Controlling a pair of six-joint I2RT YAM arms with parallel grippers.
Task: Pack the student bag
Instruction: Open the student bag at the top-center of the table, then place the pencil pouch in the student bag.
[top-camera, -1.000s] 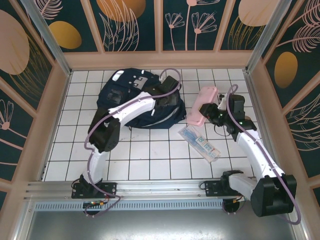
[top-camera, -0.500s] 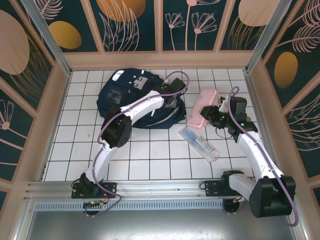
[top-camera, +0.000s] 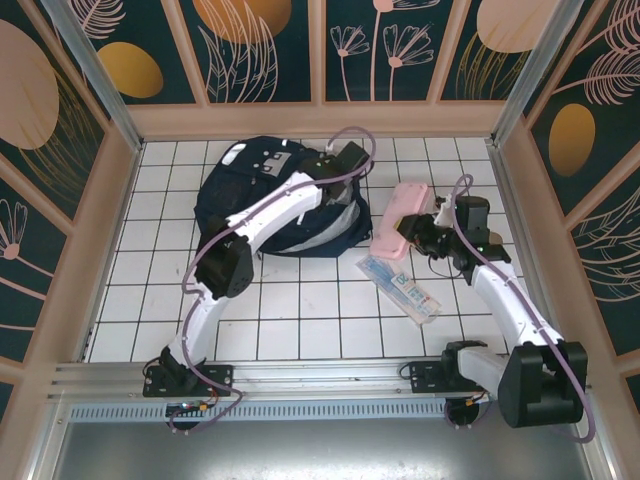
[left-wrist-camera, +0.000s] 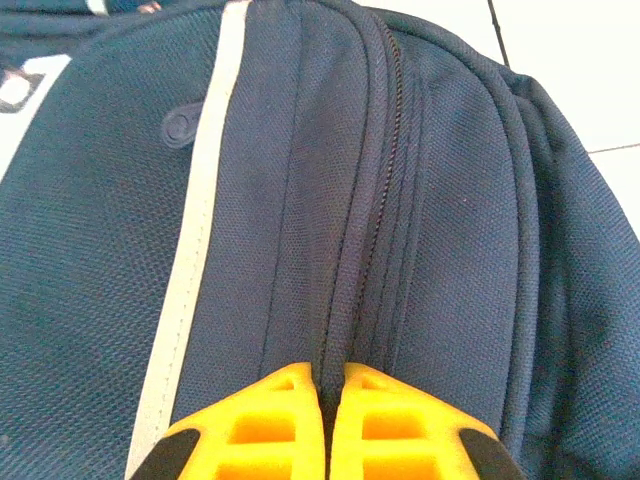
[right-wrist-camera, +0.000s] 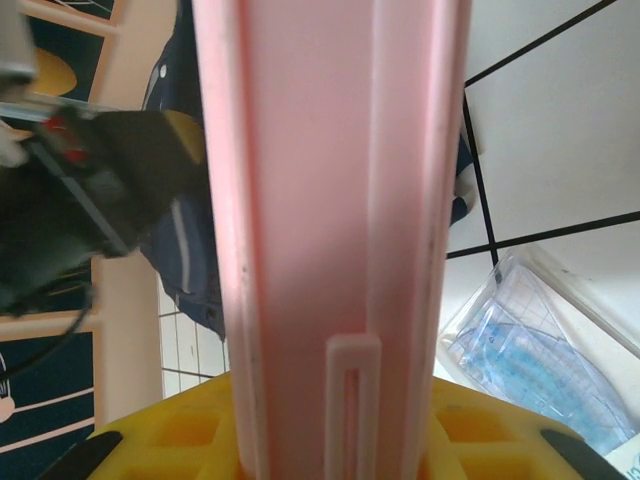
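The student bag (top-camera: 262, 200) is woven navy fabric with pale stripes and a dark coil zipper. It lies slumped and rounded on the white tiled table (top-camera: 300, 310), in the upper left of the top view. The left gripper (left-wrist-camera: 328, 395) has its ribbed yellow fingers pressed together over the zipper seam; whether fabric sits between them I cannot tell. Right of centre, the right gripper (right-wrist-camera: 335, 435) pinches a smooth, rigid, oblong pink case (right-wrist-camera: 330, 180), which hides part of the bag behind it. A clear plastic pouch (top-camera: 402, 285) lies flat just below.
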